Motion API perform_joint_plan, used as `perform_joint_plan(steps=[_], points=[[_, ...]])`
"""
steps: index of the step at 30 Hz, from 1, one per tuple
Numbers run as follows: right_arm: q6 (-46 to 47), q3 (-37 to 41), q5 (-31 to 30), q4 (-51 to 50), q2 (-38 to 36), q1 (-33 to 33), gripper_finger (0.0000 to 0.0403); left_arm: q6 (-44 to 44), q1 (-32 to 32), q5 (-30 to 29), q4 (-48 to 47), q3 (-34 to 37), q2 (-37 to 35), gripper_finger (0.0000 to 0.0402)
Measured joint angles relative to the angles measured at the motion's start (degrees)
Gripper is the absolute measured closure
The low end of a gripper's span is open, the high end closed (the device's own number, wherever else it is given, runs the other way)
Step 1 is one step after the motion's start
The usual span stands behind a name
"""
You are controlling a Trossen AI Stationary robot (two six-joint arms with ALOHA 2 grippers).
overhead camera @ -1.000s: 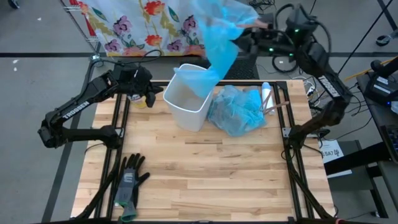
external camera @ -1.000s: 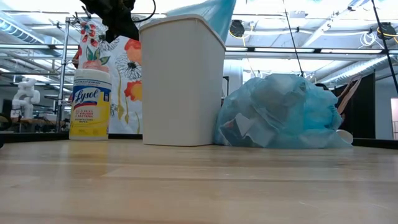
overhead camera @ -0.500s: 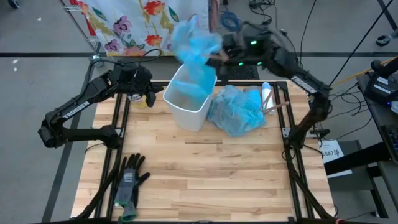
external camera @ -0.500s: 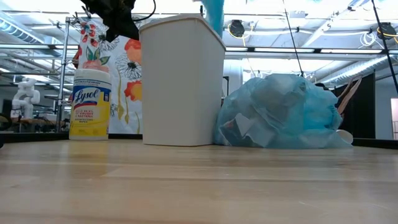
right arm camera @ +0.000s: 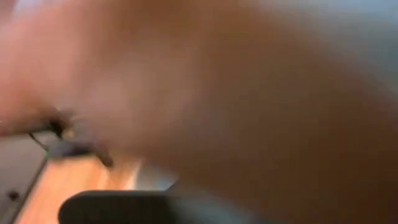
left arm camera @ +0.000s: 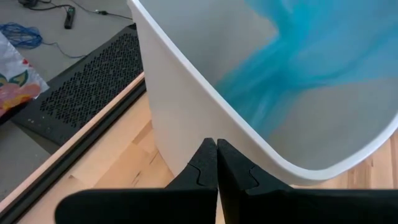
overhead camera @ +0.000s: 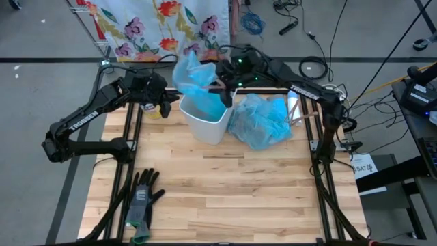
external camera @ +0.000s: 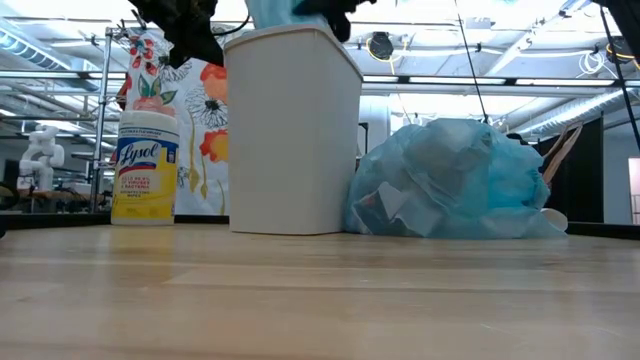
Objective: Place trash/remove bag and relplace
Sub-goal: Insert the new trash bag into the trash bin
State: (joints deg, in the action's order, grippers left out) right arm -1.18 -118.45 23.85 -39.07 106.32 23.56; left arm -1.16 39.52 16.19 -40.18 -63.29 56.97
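I take the white bin (overhead camera: 205,116) as my landmark; it stands upright on the wooden worktop (overhead camera: 225,191), toward its far edge. My right claw (overhead camera: 222,85) hangs over the bin's far rim with its fingers pinched on a fresh blue bag (overhead camera: 191,75), which billows above the bin's mouth and dips partly inside; through the left wrist camera I see blue film against the bin's inner wall. From the low camera the bag's bunched top shows just above the rim (external camera: 290,12). The right wrist camera gives me only blur.

My left claw (overhead camera: 164,106) sits just beside the bin's left wall, fingers pressed flat together and holding nothing; its tips (left arm camera: 216,165) are close against the outside of the bin below the rim.

The trash is inside the full blue bag (overhead camera: 259,121), which lies on the worktop touching the bin's right side; pale crumpled scraps show through its film (external camera: 440,180). I see no loose trash on the worktop.

A yellow-labelled wipes canister (external camera: 145,168) stands to the bin's left, behind the left claw. A pair of black-and-grey gloves (overhead camera: 142,198) lies well apart from the bin, near the worktop's front left corner.
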Motion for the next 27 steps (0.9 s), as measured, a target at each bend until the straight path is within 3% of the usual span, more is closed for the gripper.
perform_joint_plan(steps=[10, 19, 27], points=[[-2.5, 0.0, -5.6, -4.3, 0.3, 1.6, 0.0394, 0.4, 0.0, -1.0, 0.1, 0.0, 0.0, 0.0401], [-1.1, 0.0, -5.5, -6.6, 0.2, 1.0, 0.0309, 0.1, 0.2, -2.8, 0.1, 0.0, 0.0, 0.0401], [-1.0, 0.0, -5.8, -20.3, -2.8, 3.6, 0.0253, 0.1, 0.3, -2.8, 0.0, 0.0, 0.0, 0.0401]])
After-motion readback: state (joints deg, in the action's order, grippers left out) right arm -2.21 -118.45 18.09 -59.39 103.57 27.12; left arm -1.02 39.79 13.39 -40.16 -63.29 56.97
